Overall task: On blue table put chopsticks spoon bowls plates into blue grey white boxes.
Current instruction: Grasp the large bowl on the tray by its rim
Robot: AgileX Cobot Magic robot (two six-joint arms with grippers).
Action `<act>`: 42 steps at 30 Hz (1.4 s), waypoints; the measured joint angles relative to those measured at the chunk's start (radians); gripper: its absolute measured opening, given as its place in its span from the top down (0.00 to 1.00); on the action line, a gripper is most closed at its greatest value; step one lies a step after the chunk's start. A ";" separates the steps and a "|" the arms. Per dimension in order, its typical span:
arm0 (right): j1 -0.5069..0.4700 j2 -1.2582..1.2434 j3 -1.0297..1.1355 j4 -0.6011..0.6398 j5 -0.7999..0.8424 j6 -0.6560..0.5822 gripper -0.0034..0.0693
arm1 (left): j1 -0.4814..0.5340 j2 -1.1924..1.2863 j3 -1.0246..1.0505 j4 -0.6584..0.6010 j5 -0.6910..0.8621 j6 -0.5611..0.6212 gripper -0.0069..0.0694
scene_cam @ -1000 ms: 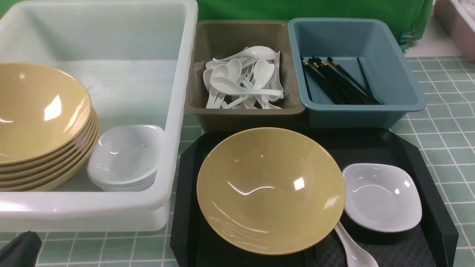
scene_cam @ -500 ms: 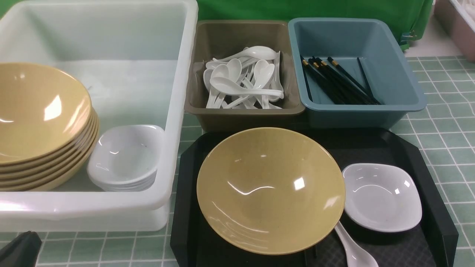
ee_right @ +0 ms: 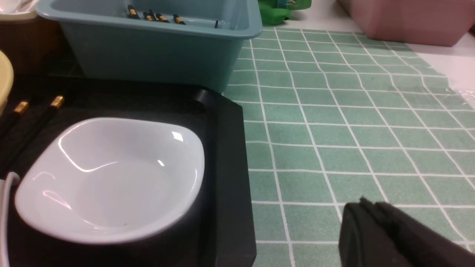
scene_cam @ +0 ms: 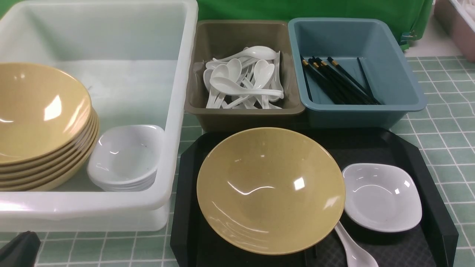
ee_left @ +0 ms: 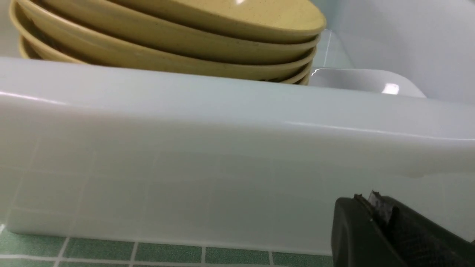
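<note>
A tan bowl [scene_cam: 271, 191], a white plate [scene_cam: 382, 196] and a white spoon [scene_cam: 354, 250] lie on the black tray [scene_cam: 438, 222]. Two black chopsticks [ee_right: 33, 115] rest on the tray beside the plate [ee_right: 111, 174]. The white box [scene_cam: 174, 111] holds stacked bowls [scene_cam: 41, 122] and plates [scene_cam: 124, 159]. Spoons fill the grey box [scene_cam: 245, 111], and chopsticks [scene_cam: 339, 81] lie in the blue box [scene_cam: 408, 85]. My left gripper [ee_left: 365, 202] is shut and empty, low before the white box's near wall [ee_left: 222, 167]. My right gripper [ee_right: 365, 205] is shut and empty over the blue table [ee_right: 334, 129], right of the tray.
A pink tub [ee_right: 408, 18] stands at the far right beyond the table's edge. Green cloth [scene_cam: 315, 9] hangs behind the boxes. The tray's raised rim [ee_right: 230, 167] lies between my right gripper and the plate.
</note>
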 joint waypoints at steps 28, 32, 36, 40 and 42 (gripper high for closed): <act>0.000 0.000 0.006 -0.023 -1.057 0.056 0.84 | 0.000 0.000 0.002 0.009 -1.177 -0.118 0.90; 0.000 0.000 0.006 -0.023 -1.074 0.201 0.84 | 0.000 -0.002 -0.003 0.001 -1.238 -0.238 0.90; 0.000 0.000 -0.007 -0.023 -1.043 0.238 0.83 | 0.000 -0.002 -0.136 0.025 -1.092 -0.320 0.90; 0.000 0.018 -0.153 -0.023 -0.870 0.241 0.83 | 0.000 0.045 -0.364 0.150 -0.776 -0.283 0.90; 0.000 0.084 -0.289 -0.023 -0.698 0.241 0.83 | 0.000 0.158 -0.516 0.248 -0.575 -0.258 0.90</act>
